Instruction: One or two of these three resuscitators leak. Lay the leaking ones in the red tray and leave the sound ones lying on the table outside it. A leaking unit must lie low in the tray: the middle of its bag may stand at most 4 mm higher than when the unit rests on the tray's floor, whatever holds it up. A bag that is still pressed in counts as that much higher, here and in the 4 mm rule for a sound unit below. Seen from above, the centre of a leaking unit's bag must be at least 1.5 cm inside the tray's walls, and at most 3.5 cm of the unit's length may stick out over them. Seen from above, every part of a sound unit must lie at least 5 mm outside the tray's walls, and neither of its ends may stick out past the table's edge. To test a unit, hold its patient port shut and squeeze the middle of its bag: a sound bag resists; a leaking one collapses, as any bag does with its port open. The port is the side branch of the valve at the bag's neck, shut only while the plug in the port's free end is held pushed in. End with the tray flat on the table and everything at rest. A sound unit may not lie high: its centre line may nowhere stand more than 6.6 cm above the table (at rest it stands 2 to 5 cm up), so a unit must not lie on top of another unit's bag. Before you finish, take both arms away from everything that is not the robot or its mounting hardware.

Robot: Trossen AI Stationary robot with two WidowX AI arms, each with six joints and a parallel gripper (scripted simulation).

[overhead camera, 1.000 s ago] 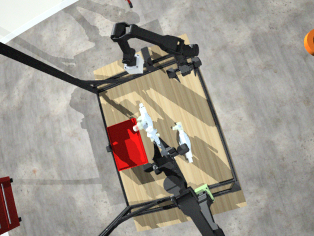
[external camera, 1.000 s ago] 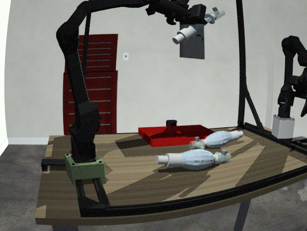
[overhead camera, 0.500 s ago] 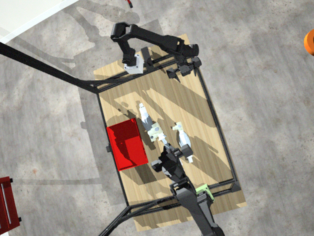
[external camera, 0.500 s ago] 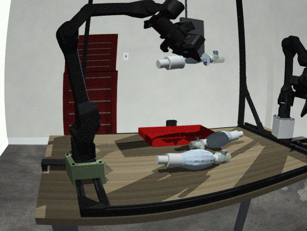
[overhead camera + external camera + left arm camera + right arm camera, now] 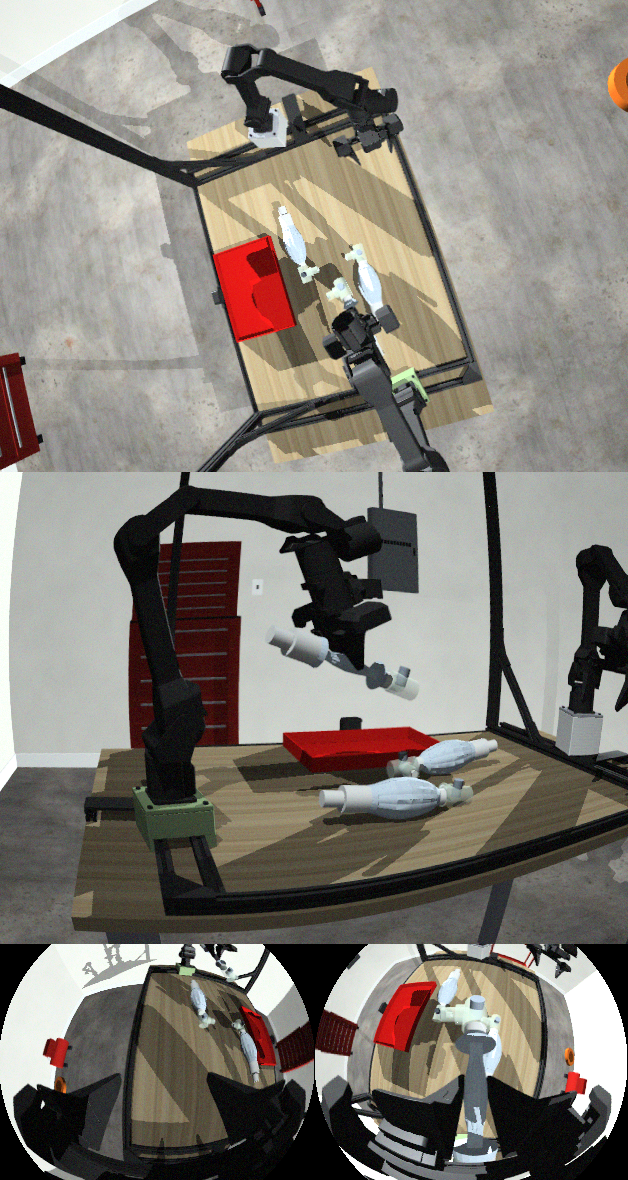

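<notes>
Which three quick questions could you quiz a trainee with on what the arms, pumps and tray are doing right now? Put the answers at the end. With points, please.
1. True or false: the red tray (image 5: 236, 299) (image 5: 350, 762) (image 5: 265, 1044) (image 5: 396, 1026) has a pump lying in it.
2. How many pumps lie on the table (image 5: 324, 177) (image 5: 284, 872) (image 5: 155, 1109) (image 5: 514, 989)?
3. Which gripper holds a pump in the air: A, left gripper (image 5: 374, 152) (image 5: 164, 1081); B, right gripper (image 5: 355, 667) (image 5: 475, 1086)?

Key: 1 false; 2 two; 3 B.
</notes>
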